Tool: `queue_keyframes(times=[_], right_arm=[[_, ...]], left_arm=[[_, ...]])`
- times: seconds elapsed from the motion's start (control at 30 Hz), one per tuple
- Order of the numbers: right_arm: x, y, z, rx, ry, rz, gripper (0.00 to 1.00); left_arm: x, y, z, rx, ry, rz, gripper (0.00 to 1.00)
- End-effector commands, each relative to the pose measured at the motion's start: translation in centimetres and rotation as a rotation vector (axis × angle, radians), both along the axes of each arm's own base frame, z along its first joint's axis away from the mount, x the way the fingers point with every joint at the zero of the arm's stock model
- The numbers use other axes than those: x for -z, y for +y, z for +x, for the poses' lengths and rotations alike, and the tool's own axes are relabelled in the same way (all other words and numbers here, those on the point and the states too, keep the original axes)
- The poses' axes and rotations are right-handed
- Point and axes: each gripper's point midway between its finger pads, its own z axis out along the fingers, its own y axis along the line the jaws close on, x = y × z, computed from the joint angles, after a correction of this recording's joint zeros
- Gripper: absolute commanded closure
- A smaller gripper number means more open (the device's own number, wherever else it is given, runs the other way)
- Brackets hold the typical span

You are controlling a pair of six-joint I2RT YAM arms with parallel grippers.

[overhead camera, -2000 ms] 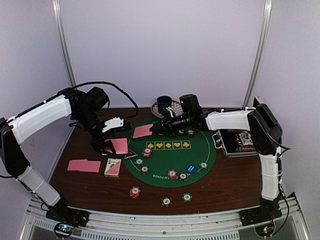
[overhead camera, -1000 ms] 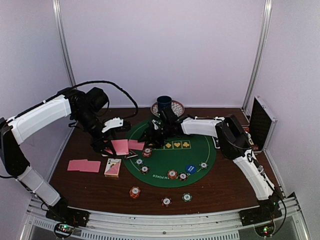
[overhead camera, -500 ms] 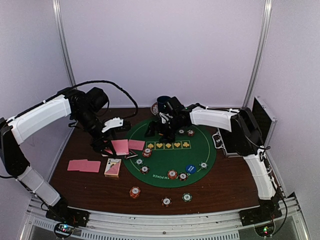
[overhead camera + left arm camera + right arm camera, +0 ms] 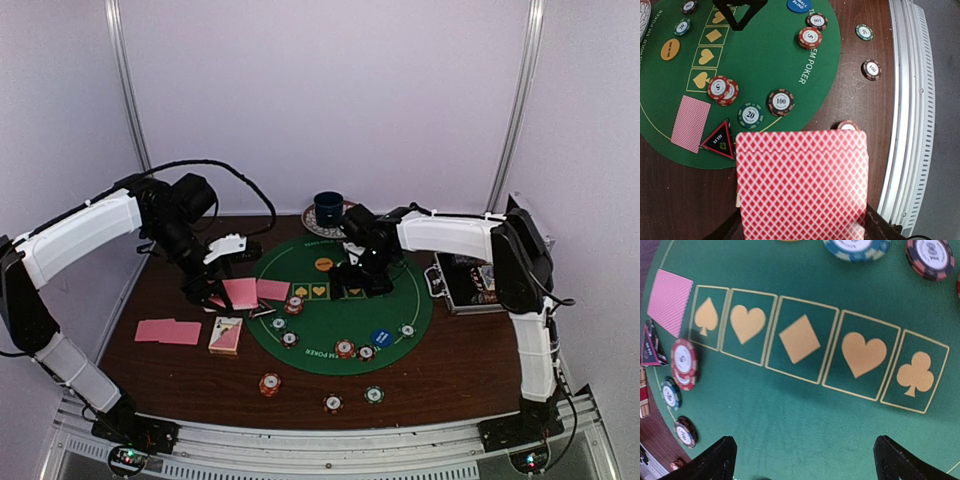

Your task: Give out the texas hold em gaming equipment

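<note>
Right end effector (image 4: pixel 805 464): fingers wide apart, nothing between them, hanging over the suit boxes (image 4: pixel 800 340) mid-mat (image 4: pixel 400 300). A second ago it was at the mat's left edge carrying a pink card. It has since let go and pulled back toward centre.

The dropped card (image 4: pixel 272 290) now lies face down just inside the mat's left edge, beside the triangle marker (image 4: pixel 719 142) and near two overlapping red chips (image 4: pixel 722 90). So one more card is dealt, and this arm looks free for the next pick.

Left end effector (image 4: pixel 213 292): clamped on a held deck of cards, just off the mat's left edge and right beside the dropped card. No movement over the same stretch. My guess is a card from it goes down next.

Further left of the mat on the counter (image 4: pixel 450 380): a card pack and two face-down cards (image 4: pixel 168 331).

Loose chips (image 4: pixel 345 348) sit on the mat's near half and on the counter in front of it. They don't look shared out yet.
</note>
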Motion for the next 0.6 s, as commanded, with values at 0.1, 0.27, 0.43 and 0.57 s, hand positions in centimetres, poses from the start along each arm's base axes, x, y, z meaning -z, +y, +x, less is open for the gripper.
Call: queue_keyframes(times=[0.1, 0.27, 0.43, 0.57], right_arm=[[3.0, -3.7, 0.3, 0.211, 0.032, -0.028, 0.00], [3.5, -5.6, 1.0, 0.278, -0.009, 0.011, 0.00], [4.2, -5.6, 1.1, 0.262, 0.019, -0.026, 0.09], [3.1, -4.6, 1.1, 0.261, 0.025, 0.036, 0.01]], left_arm=[[-1.9, -0.3, 0.4, 0.003, -0.045, -0.047, 1.00], [-1.8, -0.2, 0.3, 0.006, -0.049, -0.044, 1.00], [-1.7, -0.3, 0.3, 0.012, -0.045, -0.043, 1.00], [-1.9, -0.4, 0.4, 0.013, -0.052, -0.050, 1.00]])
